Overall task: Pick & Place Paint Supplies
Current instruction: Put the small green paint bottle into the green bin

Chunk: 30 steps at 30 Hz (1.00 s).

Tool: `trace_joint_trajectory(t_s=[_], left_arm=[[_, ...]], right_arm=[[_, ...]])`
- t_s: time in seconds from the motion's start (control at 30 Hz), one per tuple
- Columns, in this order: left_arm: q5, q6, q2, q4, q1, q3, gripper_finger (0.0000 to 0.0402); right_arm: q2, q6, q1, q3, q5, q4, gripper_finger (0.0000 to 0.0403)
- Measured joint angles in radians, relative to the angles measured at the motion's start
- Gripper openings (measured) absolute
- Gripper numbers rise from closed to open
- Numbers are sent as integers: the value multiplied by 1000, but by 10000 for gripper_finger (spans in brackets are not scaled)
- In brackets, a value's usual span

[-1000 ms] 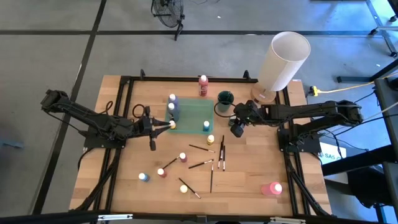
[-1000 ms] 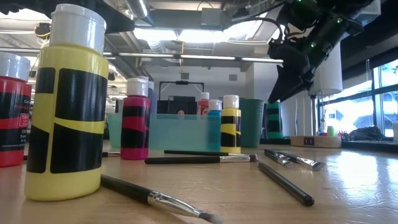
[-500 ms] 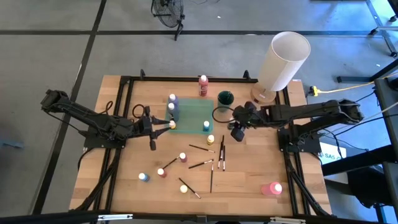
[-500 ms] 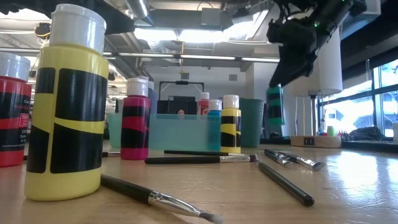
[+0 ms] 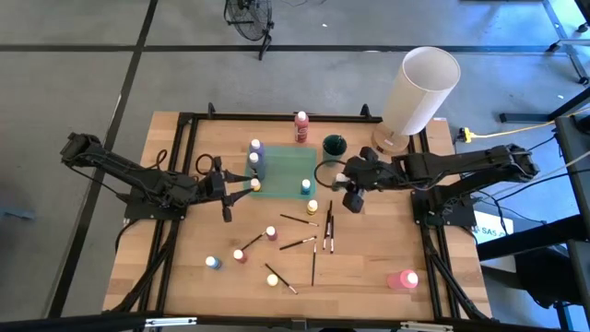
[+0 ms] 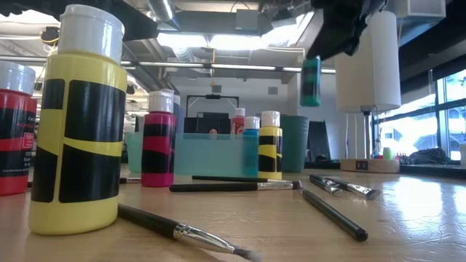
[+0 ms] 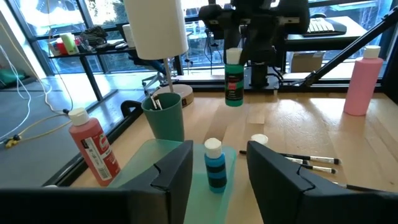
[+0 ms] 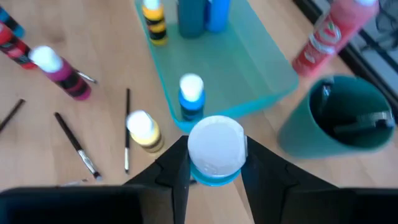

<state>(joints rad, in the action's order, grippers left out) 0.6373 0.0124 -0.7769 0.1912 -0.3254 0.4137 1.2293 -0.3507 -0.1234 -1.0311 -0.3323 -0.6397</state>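
Paint bottles and thin brushes lie scattered over a wooden counter (image 5: 369, 267); a teal tray (image 5: 284, 171) sits near its middle, holding a few bottles along its edges, among them a blue bottle (image 7: 214, 164) at one end. Right gripper (image 5: 353, 197) hangs above the counter just beside the tray's right end, jaws clamped on a green bottle (image 6: 311, 81) by its white cap; the bottle is upright and clear of the surface, near a dark green cup (image 5: 333, 146). Left gripper (image 5: 247, 185) hangs well above the counter by the tray's left edge; its jaws stand apart and nothing sits between them. Several brushes (image 5: 313, 242) lie in front of the tray with more bottles around them; a red bottle (image 5: 301, 126) stands behind the tray; a pink bottle (image 5: 403, 279) stands near the front right corner; a big white cylinder (image 5: 419, 90) stands at the back right.
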Motion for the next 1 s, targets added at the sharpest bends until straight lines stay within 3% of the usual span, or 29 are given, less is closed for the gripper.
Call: trace_joint_trajectory(t_s=[0.57,0.73,1.0], left_arm=[[0,-14,3,-9,0,0,155],[1,-34,14,-4,0,1,153],[9,-37,78,-9,0,1,157]], right_arm=[[22,173,48,6,48,273,113],[89,203,105,7,132,330,113],[207,236,176,7,156,402,113]])
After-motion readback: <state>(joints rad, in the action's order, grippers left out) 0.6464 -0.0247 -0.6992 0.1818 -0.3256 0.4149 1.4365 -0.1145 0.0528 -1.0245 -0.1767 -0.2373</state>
